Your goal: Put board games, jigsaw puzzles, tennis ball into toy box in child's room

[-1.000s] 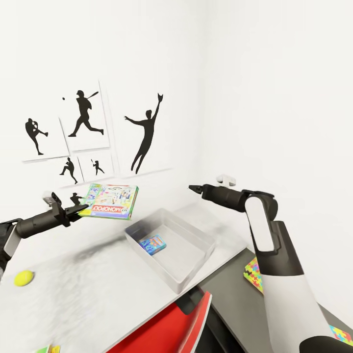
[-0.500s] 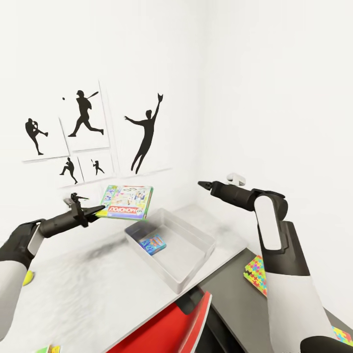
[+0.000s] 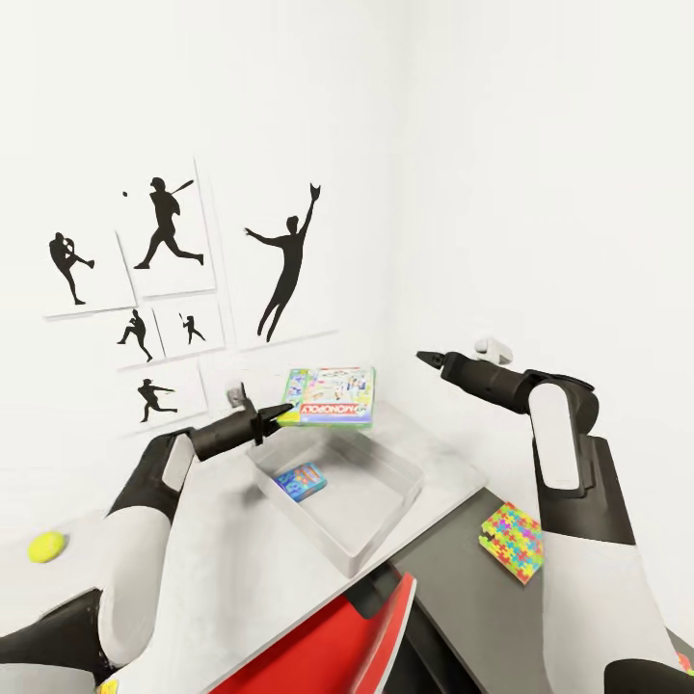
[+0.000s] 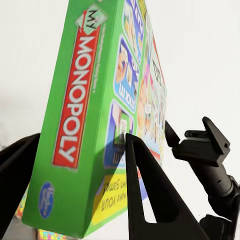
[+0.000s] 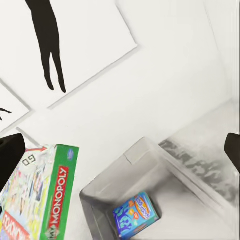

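Observation:
My left gripper (image 3: 281, 414) is shut on the left edge of the green-white Monopoly board game (image 3: 330, 396), held flat in the air above the far rim of the toy box (image 3: 389, 516). In the left wrist view the Monopoly box (image 4: 95, 115) sits clamped between the black fingers (image 4: 145, 200). A small blue board game (image 3: 300, 480) lies inside the toy box. The tennis ball (image 3: 45, 547) rests on the table (image 3: 222, 549) at the far left. One jigsaw puzzle (image 3: 513, 542) lies on the dark lower section. My right gripper (image 3: 427, 358) hovers open, right of the toy box.
White walls with black sports silhouettes (image 3: 284, 260) stand close behind the table. A red object (image 3: 328, 646) sits below the table's front edge. The dark cabinet top (image 3: 463, 607) lies under my right arm. The right wrist view shows the toy box (image 5: 150, 165), the blue game (image 5: 134, 214) and the Monopoly box (image 5: 40, 205).
My left arm has swung right, carrying the Monopoly box from left of the toy box to over its far rim. My right gripper has drifted right and slightly up.

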Tool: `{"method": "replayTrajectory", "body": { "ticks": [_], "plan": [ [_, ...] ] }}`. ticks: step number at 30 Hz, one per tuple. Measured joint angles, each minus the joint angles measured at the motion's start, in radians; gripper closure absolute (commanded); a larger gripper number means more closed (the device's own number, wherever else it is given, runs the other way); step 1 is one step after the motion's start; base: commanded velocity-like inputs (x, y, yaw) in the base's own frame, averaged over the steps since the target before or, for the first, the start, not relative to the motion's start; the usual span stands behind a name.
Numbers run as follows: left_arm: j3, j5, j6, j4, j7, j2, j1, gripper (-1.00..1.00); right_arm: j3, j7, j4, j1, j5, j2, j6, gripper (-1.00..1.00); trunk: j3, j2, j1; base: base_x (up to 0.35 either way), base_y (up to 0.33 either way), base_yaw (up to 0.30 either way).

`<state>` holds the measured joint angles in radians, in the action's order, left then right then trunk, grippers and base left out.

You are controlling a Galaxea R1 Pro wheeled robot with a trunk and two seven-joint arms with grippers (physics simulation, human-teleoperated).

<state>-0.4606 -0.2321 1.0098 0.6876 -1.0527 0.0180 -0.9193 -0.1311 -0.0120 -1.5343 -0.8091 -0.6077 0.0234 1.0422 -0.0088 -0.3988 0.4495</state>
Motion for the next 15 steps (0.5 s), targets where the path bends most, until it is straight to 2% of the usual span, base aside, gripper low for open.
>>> {"method": "replayTrajectory", "body": {
  "ticks": [2, 4, 6, 8, 12, 15],
  "plan": [
    [-0.068, -0.001, -0.021, 0.044, 0.1, 0.074, 0.003, 1.0, -0.006, 0.0, -0.002, 0.0, -0.002, -0.024, 0.001, -1.0, 0.0, 0.0, 0.0, 0.0, 0.0, 0.0],
    [-0.11, 0.0, -0.056, 0.062, 0.164, 0.114, 0.005, 1.0, -0.021, 0.0, -0.002, 0.0, -0.002, -0.038, 0.001, -1.0, 0.0, 0.0, 0.0, 0.0, 0.0, 0.0],
    [-0.134, 0.0, -0.098, 0.072, 0.213, 0.14, 0.011, 1.0, -0.042, 0.0, -0.002, 0.0, -0.004, -0.045, 0.001, -1.0, 0.0, 0.0, 0.0, 0.0, 0.0, 0.0],
    [-0.146, 0.0, -0.135, 0.077, 0.243, 0.155, 0.023, 1.0, -0.059, -0.001, -0.002, 0.0, -0.004, -0.049, 0.001, -1.0, 0.0, 0.0, 0.0, 0.0, 0.0, 0.0],
    [-0.157, -0.006, -0.184, 0.08, 0.271, 0.155, 0.044, 1.0, -0.074, -0.001, -0.002, 0.0, -0.005, -0.051, 0.001, -1.0, 0.0, 0.0, 0.0, 0.0, 0.0, 0.0],
    [-0.161, -0.008, -0.219, 0.081, 0.315, 0.155, 0.061, 1.0, -0.078, -0.002, -0.002, 0.0, -0.005, -0.052, 0.001, -1.0, 0.0, 0.0, 0.0, 0.0, 0.0, 0.0]
  ]
}}
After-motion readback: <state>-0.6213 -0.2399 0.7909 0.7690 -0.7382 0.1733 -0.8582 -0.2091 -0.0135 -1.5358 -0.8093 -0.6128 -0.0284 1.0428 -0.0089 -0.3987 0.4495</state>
